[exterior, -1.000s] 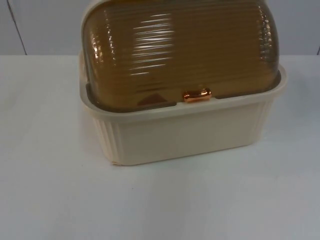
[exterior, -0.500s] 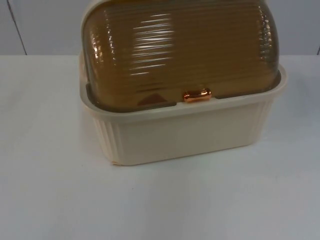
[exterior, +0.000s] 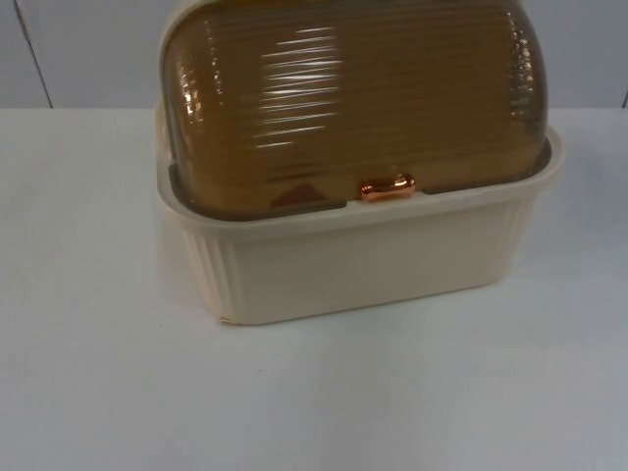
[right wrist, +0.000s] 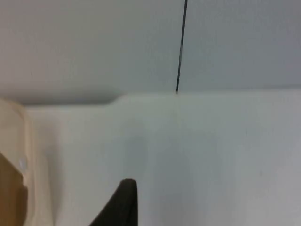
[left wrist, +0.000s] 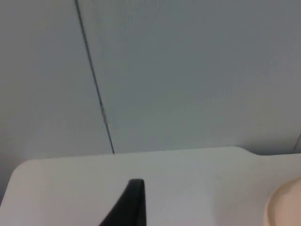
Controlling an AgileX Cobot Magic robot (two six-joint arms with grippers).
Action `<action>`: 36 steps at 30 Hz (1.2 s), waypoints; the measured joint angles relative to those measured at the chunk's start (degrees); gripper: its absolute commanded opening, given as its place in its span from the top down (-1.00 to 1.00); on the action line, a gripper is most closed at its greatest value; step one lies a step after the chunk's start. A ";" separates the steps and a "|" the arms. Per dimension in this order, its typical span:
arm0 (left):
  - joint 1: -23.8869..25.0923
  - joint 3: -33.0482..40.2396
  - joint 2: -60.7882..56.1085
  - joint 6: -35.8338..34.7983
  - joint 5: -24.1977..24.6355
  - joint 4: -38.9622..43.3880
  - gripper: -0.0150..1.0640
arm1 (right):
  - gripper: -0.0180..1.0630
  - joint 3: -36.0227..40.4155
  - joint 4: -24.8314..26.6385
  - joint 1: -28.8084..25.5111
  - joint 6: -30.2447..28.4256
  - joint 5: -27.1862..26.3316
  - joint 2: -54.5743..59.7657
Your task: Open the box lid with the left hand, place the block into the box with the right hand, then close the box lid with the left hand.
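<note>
A cream ribbed box (exterior: pixel 363 260) stands on the white table in the top view. Its amber ribbed dome lid (exterior: pixel 353 98) is down over it, with a copper handle (exterior: pixel 387 186) at the lid's front edge. A dark reddish shape (exterior: pixel 294 193) shows through the lid near the front; I cannot tell what it is. My left gripper (left wrist: pixel 134 207) waits low over the table to the box's left, with the box's cream rim (left wrist: pixel 284 207) beside it. My right gripper (right wrist: pixel 123 202) waits to the box's right, near the cream wall (right wrist: pixel 19 155) and amber lid (right wrist: pixel 9 193).
The white table (exterior: pixel 314 392) runs bare in front of the box and to both sides. A grey partition wall (left wrist: pixel 188 70) with a dark vertical seam (right wrist: pixel 181 47) closes the table's far edge.
</note>
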 measured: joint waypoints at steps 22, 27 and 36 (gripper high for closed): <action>-2.94 0.00 -10.52 4.40 15.78 1.21 -0.97 | -0.98 11.90 -2.60 0.00 -0.21 -3.24 -17.14; -2.94 0.00 -13.39 3.28 17.03 1.21 -0.97 | -0.98 11.90 -2.70 0.00 -0.08 1.22 -23.44; -2.94 0.00 -22.60 0.57 27.24 -0.51 -0.97 | -0.98 11.90 -2.83 0.00 0.63 10.73 -33.57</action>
